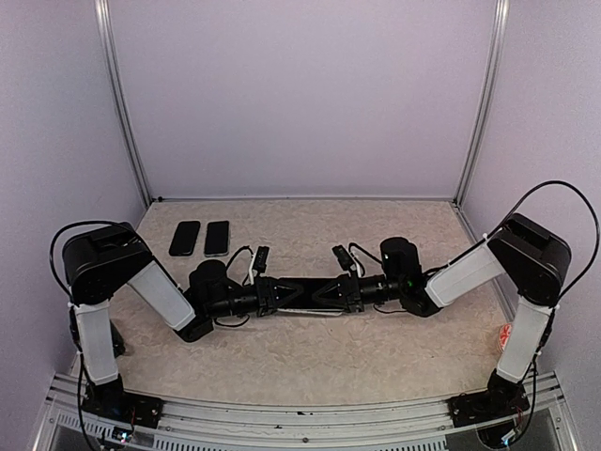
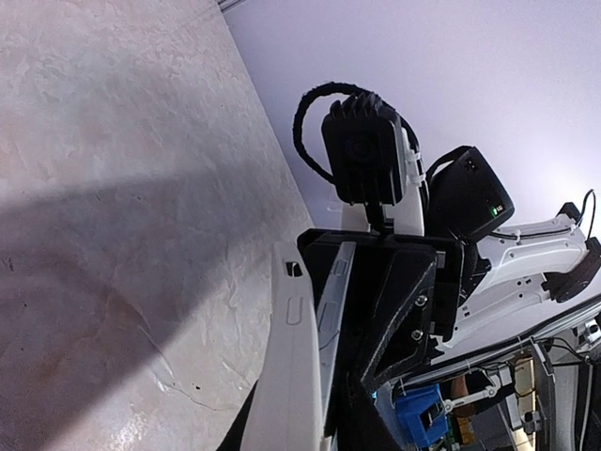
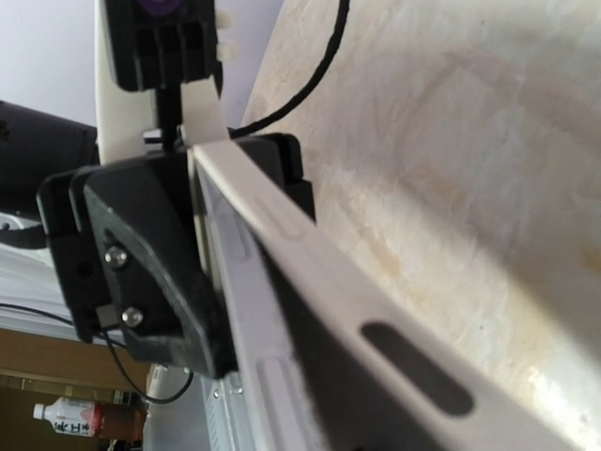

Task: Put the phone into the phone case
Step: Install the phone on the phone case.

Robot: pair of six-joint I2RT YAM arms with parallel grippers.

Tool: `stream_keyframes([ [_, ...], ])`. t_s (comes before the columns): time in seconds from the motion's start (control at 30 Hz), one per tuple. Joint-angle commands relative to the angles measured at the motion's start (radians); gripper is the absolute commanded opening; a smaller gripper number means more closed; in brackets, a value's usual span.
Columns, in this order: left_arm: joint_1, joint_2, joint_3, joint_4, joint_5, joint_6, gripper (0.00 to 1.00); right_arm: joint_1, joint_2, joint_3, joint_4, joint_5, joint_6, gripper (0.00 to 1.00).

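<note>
Since both arms meet nose to nose over the middle of the table [image 1: 376,235], I read this as the seating step. The phone case [image 1: 310,311] sits edge-on between the left gripper [image 1: 282,299] and the right gripper [image 1: 338,294].

From the left wrist I see the case's pale side wall, with its button slots, running up to a free end beside the right gripper's jaws, which are drawn narrow on that end. The phone [image 2: 331,310] shows as a grey metal edge angled away from the wall. The right wrist shows the two meeting at the left gripper's end. The phone is not yet fully home.

I judge the shell light, thin, springy and slick, so I would pinch only at the short ends and press gently near the corners.

Two black phones [image 1: 185,238] lie side by side at the far left, well apart from the grippers.
</note>
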Motion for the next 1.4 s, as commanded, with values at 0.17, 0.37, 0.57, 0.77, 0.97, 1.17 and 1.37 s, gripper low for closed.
stream_keyframes([
  [0.17,0.006,0.011,-0.006,0.024,0.012,0.017,0.17,-0.029,-0.082,0.012,-0.093,0.006,-0.041,0.29],
  [0.37,0.008,0.016,-0.010,0.032,0.013,0.012,0.13,-0.045,-0.109,-0.004,-0.112,-0.009,-0.047,0.30],
  [0.57,0.010,0.022,-0.010,0.037,0.012,0.012,0.13,-0.064,-0.136,-0.018,-0.132,-0.016,-0.058,0.31],
  [0.77,0.013,0.021,-0.010,0.040,0.016,0.011,0.13,-0.082,-0.155,-0.041,-0.160,-0.017,-0.077,0.32],
  [0.97,0.016,0.018,-0.012,0.041,0.019,0.012,0.13,-0.103,-0.205,-0.062,-0.208,-0.019,-0.110,0.32],
  [1.17,0.018,0.023,-0.008,0.045,0.022,0.012,0.13,-0.119,-0.282,-0.058,-0.327,0.009,-0.190,0.34],
  [1.37,0.018,0.030,-0.003,0.055,0.028,0.005,0.13,-0.125,-0.375,-0.063,-0.398,0.044,-0.285,0.47],
])
